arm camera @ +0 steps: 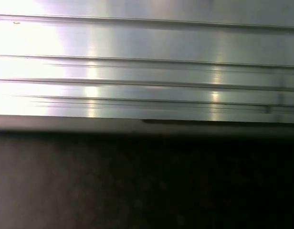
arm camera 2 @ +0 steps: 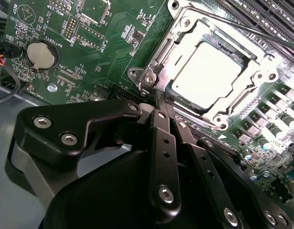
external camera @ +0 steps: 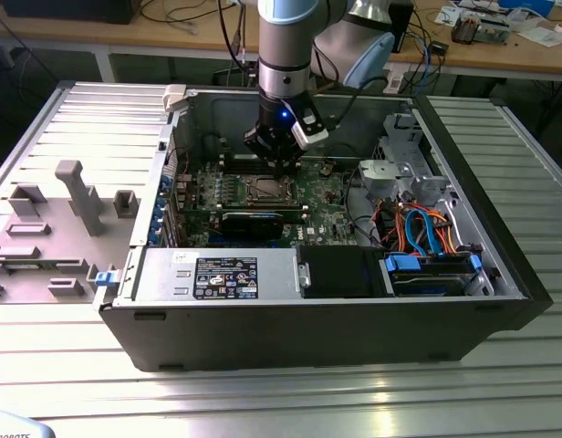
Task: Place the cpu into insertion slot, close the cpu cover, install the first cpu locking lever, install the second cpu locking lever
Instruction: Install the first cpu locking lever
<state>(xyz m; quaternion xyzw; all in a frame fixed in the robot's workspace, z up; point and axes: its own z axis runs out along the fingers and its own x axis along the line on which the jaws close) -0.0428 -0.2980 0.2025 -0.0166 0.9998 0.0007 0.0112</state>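
The gripper (arm camera 2: 162, 102), fingers pinched together and holding nothing, presses beside the cpu cover (arm camera 2: 159, 71), closed over the seated cpu (arm camera 2: 206, 71); its thin stiff locking lever (arm camera 2: 242, 29) probably needs hooking by the end.

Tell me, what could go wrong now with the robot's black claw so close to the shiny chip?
1. The black metal gripper sits right at the corner of the silvery square metal cpu cover, which lies closed over the flat silver-grey cpu. A push slightly off could scrape that frame.
2. A thin steel locking lever runs along the socket; if the fingertips slip, it might spring away.
3. The green motherboard beside the socket carries tiny parts that a slip could hit.
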